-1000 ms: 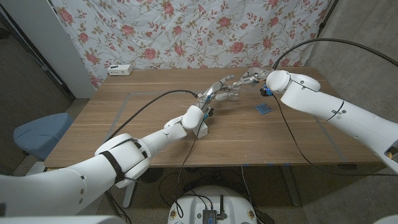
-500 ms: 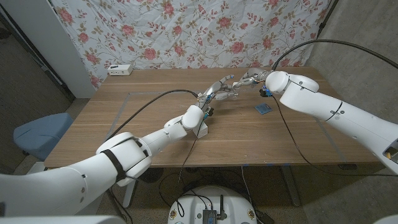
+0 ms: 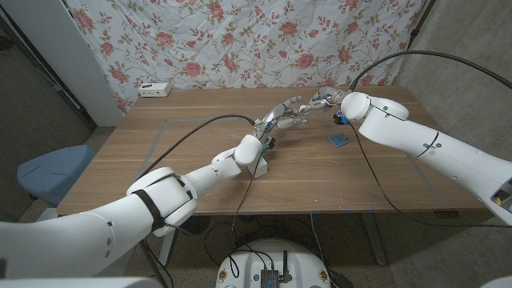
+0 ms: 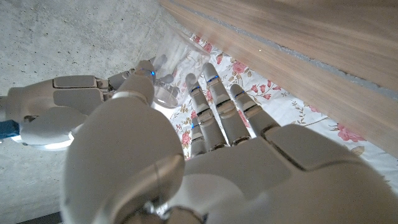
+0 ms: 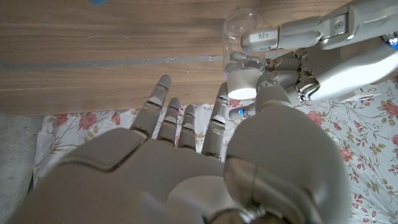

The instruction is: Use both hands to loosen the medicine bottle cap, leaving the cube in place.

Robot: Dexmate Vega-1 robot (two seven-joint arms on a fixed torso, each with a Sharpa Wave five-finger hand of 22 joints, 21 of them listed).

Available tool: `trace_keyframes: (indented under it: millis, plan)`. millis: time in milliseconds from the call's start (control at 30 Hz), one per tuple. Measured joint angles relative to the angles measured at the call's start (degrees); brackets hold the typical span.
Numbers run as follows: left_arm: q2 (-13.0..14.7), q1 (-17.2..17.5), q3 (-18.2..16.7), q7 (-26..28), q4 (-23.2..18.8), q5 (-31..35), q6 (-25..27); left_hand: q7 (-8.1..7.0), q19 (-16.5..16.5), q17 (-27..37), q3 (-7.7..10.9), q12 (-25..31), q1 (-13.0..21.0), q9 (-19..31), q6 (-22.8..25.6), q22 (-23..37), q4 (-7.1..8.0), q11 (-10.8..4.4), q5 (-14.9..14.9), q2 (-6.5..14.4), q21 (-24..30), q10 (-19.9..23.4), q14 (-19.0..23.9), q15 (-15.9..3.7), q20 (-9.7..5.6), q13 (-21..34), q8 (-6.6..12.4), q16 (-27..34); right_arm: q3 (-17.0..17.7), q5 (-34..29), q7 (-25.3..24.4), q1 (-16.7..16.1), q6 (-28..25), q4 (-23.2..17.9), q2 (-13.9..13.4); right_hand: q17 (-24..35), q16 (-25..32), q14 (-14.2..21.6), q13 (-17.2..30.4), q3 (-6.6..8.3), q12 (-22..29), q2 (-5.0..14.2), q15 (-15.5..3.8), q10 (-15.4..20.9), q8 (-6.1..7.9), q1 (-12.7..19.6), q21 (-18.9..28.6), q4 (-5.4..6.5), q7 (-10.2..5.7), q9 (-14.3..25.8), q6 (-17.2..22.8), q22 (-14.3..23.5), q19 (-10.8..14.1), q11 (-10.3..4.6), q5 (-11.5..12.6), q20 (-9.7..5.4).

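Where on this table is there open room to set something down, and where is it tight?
Bare wood spans the table from the white box at the far left corner to the left arm's cable. The near strip by the front edge is free too. It is crowded far right of centre, where left hand, right hand, bottle and flat blue square cluster.

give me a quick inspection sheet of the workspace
surface: wooden table, tape lines on it
job's things: clear bottle held off the table between both hands, white cap; flat blue square on table
clutter: white box at far left edge
hands: left hand grips bottle; right hand on cap end
cables: black cable along left arm, another over right arm
surroundings: floral cloth behind, blue chair at left
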Motion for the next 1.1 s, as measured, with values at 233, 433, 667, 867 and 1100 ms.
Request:
trace_keyframes:
  millis: [233,433,667,867,1100]
  plan:
    - [-0.2,-0.2,0.2,-0.1,0.5,-0.3,-0.2,0.00,0.0,0.0,0.00,-0.1,0.0,0.0,0.0,0.0,0.00,0.00,0.1,0.0,0.0,0.0,0.0,0.00,0.00,0.0,0.00,0.0,0.0,-0.5,-0.4,-0.2,0.0,0.1,0.2,0.0,0.0,0.5,0.0,0.17,0.4,0.31,-0.52,0.5,0.44,0.3,0.0,-0.17,-0.40,0.1,0.4,0.0,0.2,-0.52,0.0,-0.19]
    - [-0.4,-0.4,0.3,-0.2,0.9,-0.4,-0.4,0.00,0.0,0.0,-0.01,-0.1,0.0,0.0,0.0,0.0,-0.01,0.00,0.1,0.0,0.0,0.0,0.0,0.00,0.00,0.0,0.00,0.0,-0.1,-1.0,-0.6,-0.3,0.0,0.1,0.2,0.0,0.0,0.9,0.0,0.25,0.4,0.47,-0.92,1.0,0.44,0.5,0.0,-0.25,-1.31,0.1,0.1,0.0,0.2,-1.01,0.0,-0.21]
    - [-0.5,-0.7,0.5,-0.3,1.4,-0.5,-0.5,0.00,0.0,0.0,-0.01,0.0,0.0,0.0,0.0,0.0,-0.01,0.00,0.1,0.0,0.0,0.0,0.0,0.00,0.00,0.0,0.00,0.0,-0.4,-1.5,-0.6,-0.3,-0.1,0.1,0.2,0.0,0.0,0.9,0.0,0.41,0.1,1.11,-1.55,0.3,0.16,0.9,0.0,-0.87,-2.36,0.0,-0.3,0.0,0.2,-3.64,0.0,-0.21]
    - [-0.6,-0.8,0.6,-0.4,1.6,-0.6,-0.6,0.00,0.0,0.0,-0.01,0.0,0.0,0.0,0.0,0.0,-0.01,0.00,0.1,0.0,0.0,0.0,0.0,0.00,0.00,0.0,0.00,0.0,-0.6,-1.7,-0.1,0.0,-0.1,0.2,0.3,0.0,0.0,0.6,0.0,0.64,0.1,1.56,-1.86,0.3,-0.69,1.2,0.0,-1.11,-3.75,-0.1,-1.7,0.0,0.2,-4.23,0.0,-0.21]
    - [-0.6,-0.9,0.6,-0.6,1.7,-0.8,-0.6,0.01,0.0,0.0,-0.01,0.0,-0.2,0.0,0.0,0.0,-0.01,0.04,0.1,-0.2,0.0,0.0,0.0,0.00,0.00,0.0,0.00,0.0,-0.6,-1.7,0.4,0.1,0.2,0.3,0.3,0.0,0.0,0.4,0.0,0.88,-0.4,2.08,-2.06,0.0,-1.29,1.7,0.0,-1.35,-4.60,-0.4,-2.6,0.0,0.2,-5.15,0.0,-0.22]
